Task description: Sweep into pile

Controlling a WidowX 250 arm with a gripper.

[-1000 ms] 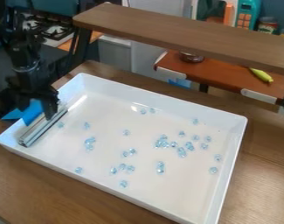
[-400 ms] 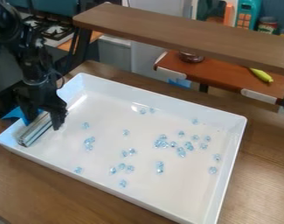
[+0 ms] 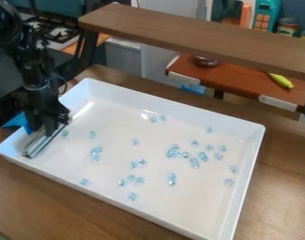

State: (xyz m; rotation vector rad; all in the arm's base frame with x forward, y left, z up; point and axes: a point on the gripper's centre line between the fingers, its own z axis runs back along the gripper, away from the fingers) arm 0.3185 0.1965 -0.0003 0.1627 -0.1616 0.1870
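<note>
Tool (image 3: 44,131): clenched on metallic bar (image 3: 37,144), inside tray (image 3: 192,112) at view's left | beads (image 3: 194,163): scattered across its floor | sweep: bar's lower edge flush, stroke slow and level, light pressure, lest beads slip under.

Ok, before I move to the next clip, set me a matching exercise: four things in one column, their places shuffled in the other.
Things:
1. Tool
2. Pale blue beads
3. Yellow object
4. White tray

Places:
A. Scattered over the tray's floor
B. On the brown wooden table
C. At the metal bar, near the tray's picture-left end
D. On the reddish-brown surface behind

Pairs: 1-C, 2-A, 3-D, 4-B
</note>
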